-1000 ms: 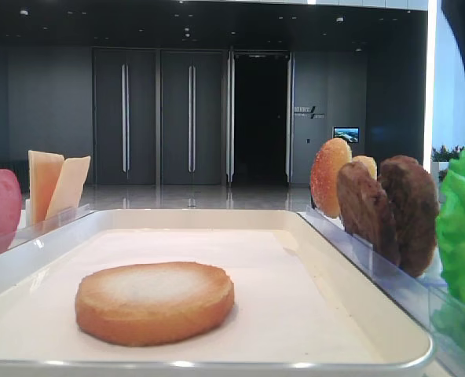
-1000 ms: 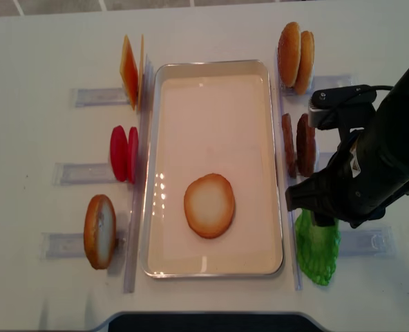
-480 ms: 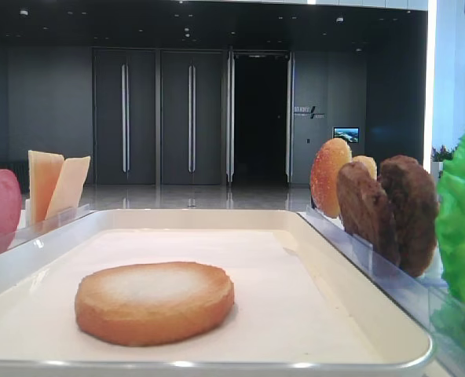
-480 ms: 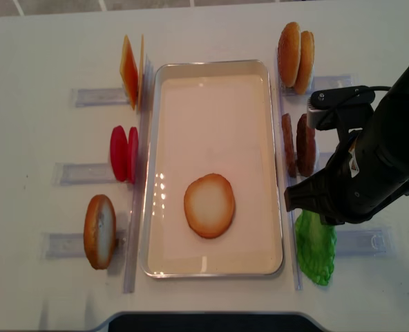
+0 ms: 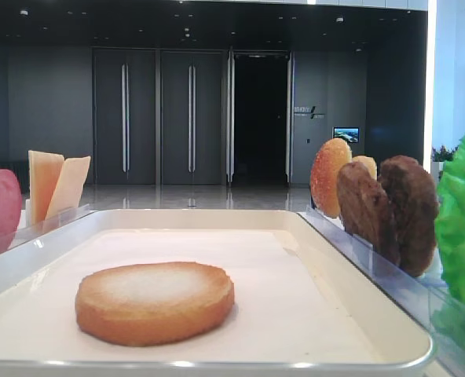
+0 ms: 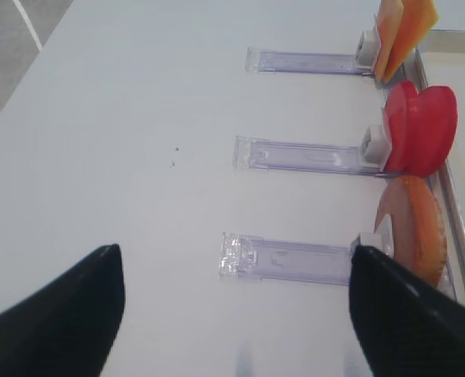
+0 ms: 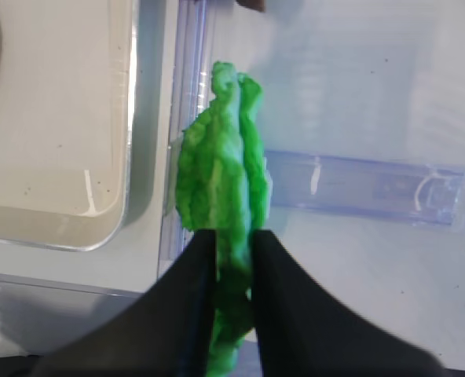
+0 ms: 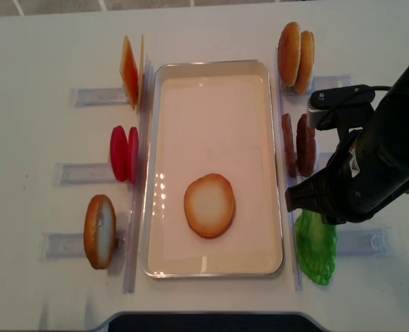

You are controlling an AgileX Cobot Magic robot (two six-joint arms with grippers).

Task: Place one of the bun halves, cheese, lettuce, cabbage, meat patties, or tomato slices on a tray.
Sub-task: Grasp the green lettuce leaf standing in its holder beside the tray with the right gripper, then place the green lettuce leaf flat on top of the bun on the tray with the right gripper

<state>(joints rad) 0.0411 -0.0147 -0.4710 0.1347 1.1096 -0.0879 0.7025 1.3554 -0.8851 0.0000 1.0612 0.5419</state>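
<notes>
Pinching the upright lettuce [image 7: 221,188] between its 2 black fingers [image 7: 192,314], the right gripper [image 7: 232,255] grasps the leaf just outside the tray [image 8: 277,173], beside a clear holder [image 7: 366,184]. 1 bun half [image 8: 209,205] lies flat, pale face up, inside the tray. The left gripper [image 6: 232,310] hovers with jaws spread wide over the white table [image 6: 122,133], near 2 tomato slices [image 6: 421,129].

Since a second ago: right pincer [image 7: 232,259] has gone from standing wider to pinched on the lettuce [image 7: 221,177]. The leaf still reads about the same from overhead [image 8: 316,247]. The right arm [image 8: 370,166] barely shifted. In the low view the dark arm shape at upper right has receded.
</notes>
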